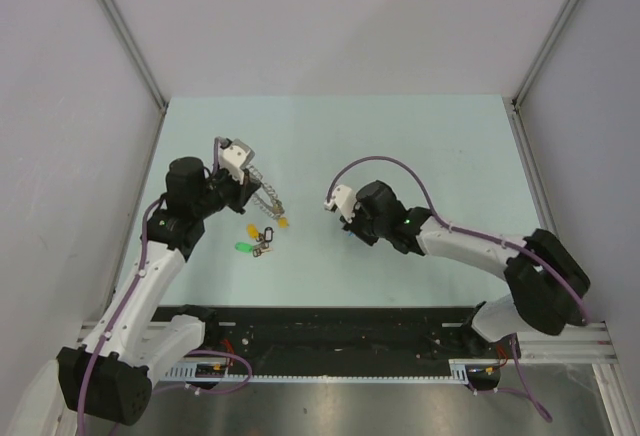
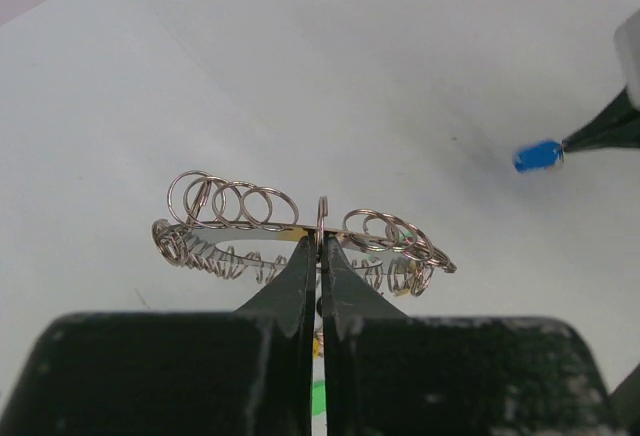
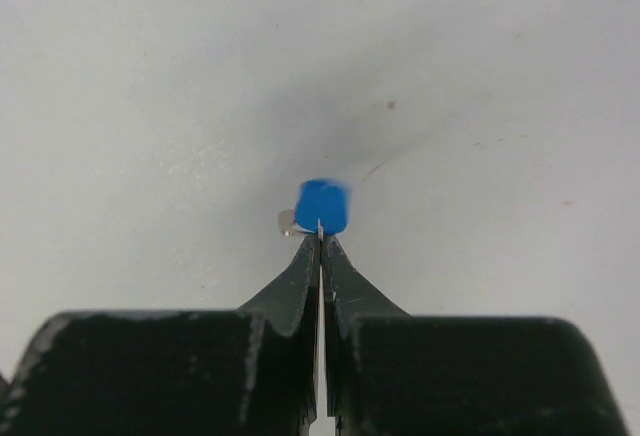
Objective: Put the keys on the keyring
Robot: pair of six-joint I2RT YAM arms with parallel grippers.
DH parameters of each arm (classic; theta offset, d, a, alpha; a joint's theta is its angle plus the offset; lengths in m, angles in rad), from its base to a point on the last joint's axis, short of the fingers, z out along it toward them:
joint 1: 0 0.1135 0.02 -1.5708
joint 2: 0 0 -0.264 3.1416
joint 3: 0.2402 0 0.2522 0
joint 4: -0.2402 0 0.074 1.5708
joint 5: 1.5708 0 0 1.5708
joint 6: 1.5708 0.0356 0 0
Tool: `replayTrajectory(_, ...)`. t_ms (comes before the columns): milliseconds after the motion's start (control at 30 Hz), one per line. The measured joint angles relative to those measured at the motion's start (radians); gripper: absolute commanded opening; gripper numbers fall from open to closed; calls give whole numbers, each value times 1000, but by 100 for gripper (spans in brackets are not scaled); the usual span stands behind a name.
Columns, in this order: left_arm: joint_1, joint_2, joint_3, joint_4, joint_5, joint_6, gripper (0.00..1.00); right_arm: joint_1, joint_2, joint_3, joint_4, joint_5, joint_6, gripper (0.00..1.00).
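The keyring (image 2: 240, 241) is held up off the table (image 1: 420, 146), pinched at its rim by the left gripper (image 2: 320, 244), whose jaws are pressed together on the thin band with no gap showing. From the wrist it reads as a silver-grey hoop seen nearly edge-on. It is fringed with small wire split rings (image 2: 232, 201), which stand in a neat row on 1 side and bunch in a tangle on the other. The right gripper (image 3: 320, 234) is clamped on the blue-tagged key (image 3: 322, 206), taking the tag end-on at the very fingertips. Only a sliver of metal peeks out beside the tag, so which way the blade or its own little ring points is hard to tell. That key hangs clear of the table, well apart from the hoop and off to its right. The loose keys (image 1: 262, 239), with yellow and green tags, lie on the table just in front of the hoop.

The step in hand looks like bringing the blue key across for threading. Doing it well means holding the hoop steady with a bare stretch of rim turned toward the incoming key. The approach should be slow and should line the key's small ring up with the band. A tip-only hold on a smooth tag may pivot, so contact should be light and clear of the fringe
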Motion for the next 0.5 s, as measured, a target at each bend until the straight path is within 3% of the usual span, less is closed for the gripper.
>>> replayTrajectory(333, -142, 90, 64, -53, 197, 134, 0, 5, -364, 15, -82, -6, 69, 0)
replayTrajectory(500, -223, 112, 127, -77, 264, 208, 0, 22, -472, 68, -154, -28, 78, 0)
